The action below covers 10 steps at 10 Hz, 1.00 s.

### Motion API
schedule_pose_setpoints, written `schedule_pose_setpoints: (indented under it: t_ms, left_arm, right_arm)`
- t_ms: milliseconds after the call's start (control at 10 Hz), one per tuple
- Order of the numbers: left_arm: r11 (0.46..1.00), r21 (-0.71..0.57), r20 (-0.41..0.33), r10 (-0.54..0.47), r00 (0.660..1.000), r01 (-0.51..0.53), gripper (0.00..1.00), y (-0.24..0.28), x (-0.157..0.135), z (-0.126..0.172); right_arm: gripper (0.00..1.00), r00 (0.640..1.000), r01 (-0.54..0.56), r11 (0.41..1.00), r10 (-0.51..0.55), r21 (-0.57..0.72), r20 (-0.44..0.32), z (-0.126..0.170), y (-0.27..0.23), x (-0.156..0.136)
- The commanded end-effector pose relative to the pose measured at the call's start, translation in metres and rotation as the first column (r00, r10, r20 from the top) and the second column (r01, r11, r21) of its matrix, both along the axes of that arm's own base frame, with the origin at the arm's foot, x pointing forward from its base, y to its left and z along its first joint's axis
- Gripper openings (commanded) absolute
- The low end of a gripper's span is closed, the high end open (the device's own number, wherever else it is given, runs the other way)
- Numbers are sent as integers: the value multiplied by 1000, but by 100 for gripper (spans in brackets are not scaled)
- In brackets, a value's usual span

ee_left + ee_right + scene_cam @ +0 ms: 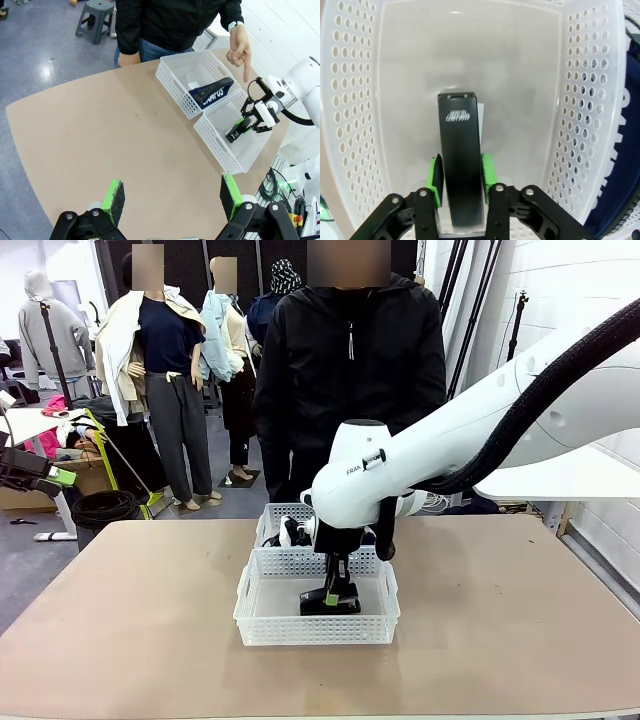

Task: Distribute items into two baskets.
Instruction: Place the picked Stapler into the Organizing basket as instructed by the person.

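1. Nearest the front camera sits a white perforated plastic basket [318,608] on the tan table [120,620]. The right gripper [336,592] reaches down into it over the black desk stapler [330,602], which looks to rest on the basket floor. A matching second white basket [285,520] stands just behind, touching it, and a person in a black jacket [350,370] stands at the far edge.

2. Seen from the left wrist, the left gripper [171,197] hangs high above the table with its jaws spread wide and nothing between them. This view adds what the front one hides: the navy-blue fabric pouch with white "CAMPUS" lettering [212,91] lies in the far basket, and the person's hand [239,50] points a finger downward beside the baskets.

3. Looking along the right wrist, green pads [437,180] flank the stapler on both sides; whether they pinch it or have just let go, I cannot tell. Judged from this, the release goes best by opening fully, then lifting straight up, so the stapler is not dragged.
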<state>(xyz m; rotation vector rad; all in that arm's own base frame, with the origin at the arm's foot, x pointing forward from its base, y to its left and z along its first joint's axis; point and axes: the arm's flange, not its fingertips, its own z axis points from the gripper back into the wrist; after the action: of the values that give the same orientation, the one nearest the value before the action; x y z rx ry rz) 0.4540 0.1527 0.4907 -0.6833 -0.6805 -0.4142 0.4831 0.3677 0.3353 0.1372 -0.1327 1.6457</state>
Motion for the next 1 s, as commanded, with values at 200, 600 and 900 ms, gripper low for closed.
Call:
schedule_pose_setpoints:
  t_ms: [200,600,900]
  left_arm:
    - [1000,0,-6,-3,1000,3,100,1,-2,1]
    - [1000,0,-6,-3,1000,3,100,1,-2,1]
    - [1000,0,-6,-3,1000,3,100,1,-2,1]
  right_arm:
    - [100,1000,3,999,-3,-39,2,5,-1,-2]
    - [100,1000,-20,998,21,-55,12,17,-2,1]
    - [100,1000,-6,1000,6,-9,1,6,-1,0]
